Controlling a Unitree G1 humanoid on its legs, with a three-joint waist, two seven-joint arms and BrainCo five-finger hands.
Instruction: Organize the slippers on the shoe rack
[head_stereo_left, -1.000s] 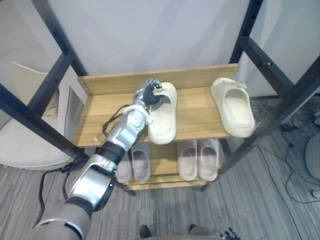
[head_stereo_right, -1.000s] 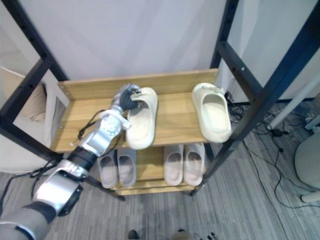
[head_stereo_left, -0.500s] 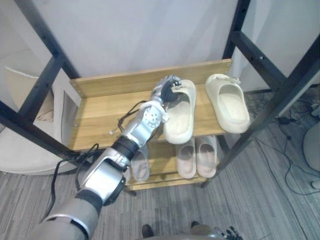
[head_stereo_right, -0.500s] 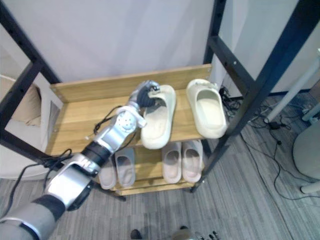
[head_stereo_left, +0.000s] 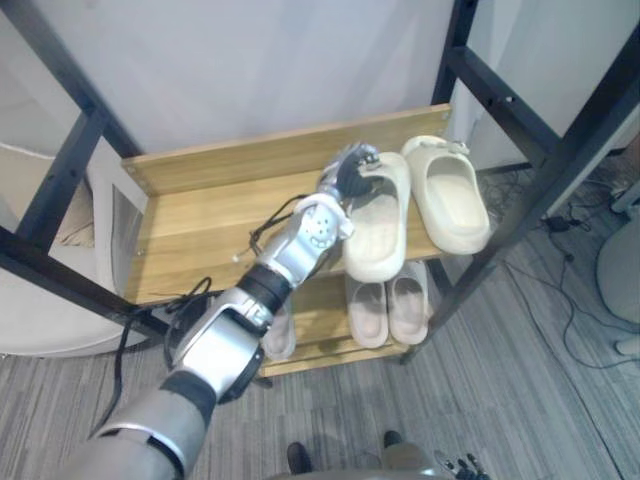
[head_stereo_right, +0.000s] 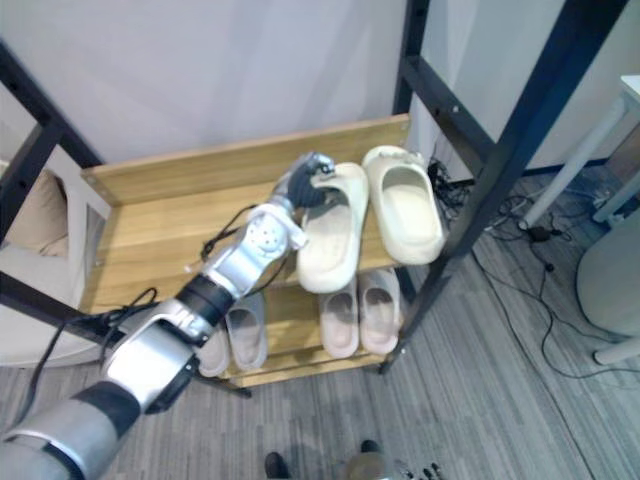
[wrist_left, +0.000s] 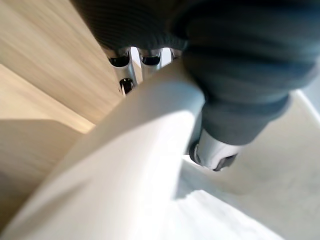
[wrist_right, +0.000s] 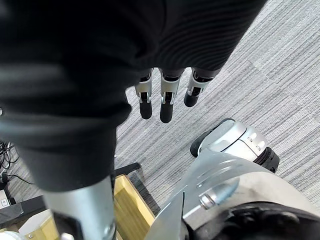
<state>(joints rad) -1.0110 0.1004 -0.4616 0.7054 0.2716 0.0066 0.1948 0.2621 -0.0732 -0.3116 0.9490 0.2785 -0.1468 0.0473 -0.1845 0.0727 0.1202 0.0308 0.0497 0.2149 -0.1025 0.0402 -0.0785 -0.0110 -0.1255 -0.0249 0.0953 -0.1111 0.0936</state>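
Closest in, the right hand (wrist_right: 167, 97) just hangs low over the grey carpet (head_stereo_left: 520, 380). Its wrist view shows the fingers straight and relaxed with nothing in them, which the eye views don't let you read. Next up is the shoe rack (head_stereo_left: 520, 110), black posts with wooden boards. On the lower shelf (head_stereo_right: 290, 368) a pinkish pair (head_stereo_left: 388, 305) sits side by side, and a grey pair (head_stereo_right: 245, 335) beside it is partly hidden behind the left arm. That arm reaches diagonally up and across to the top shelf (head_stereo_left: 200, 220), with the left hand (head_stereo_left: 347, 175) at the far end of a cream slipper (head_stereo_left: 378, 225). The left wrist view is the one that shows the grip: fingers (wrist_left: 127, 75) curled over the slipper's edge, thumb clamped on the other side, wood grain just past them. From the eye views you only get the knuckles bunched on the strap end. The slipper's long axis runs front to back, leaning a little. Its strap end is toward the back wall and its open heel end points at the robot, sticking out past the shelf's front edge. Just beside it, on the robot's right, a second cream slipper (head_stereo_left: 450, 195) lies nearly parallel and points the same way. I can't tell whether the two touch.
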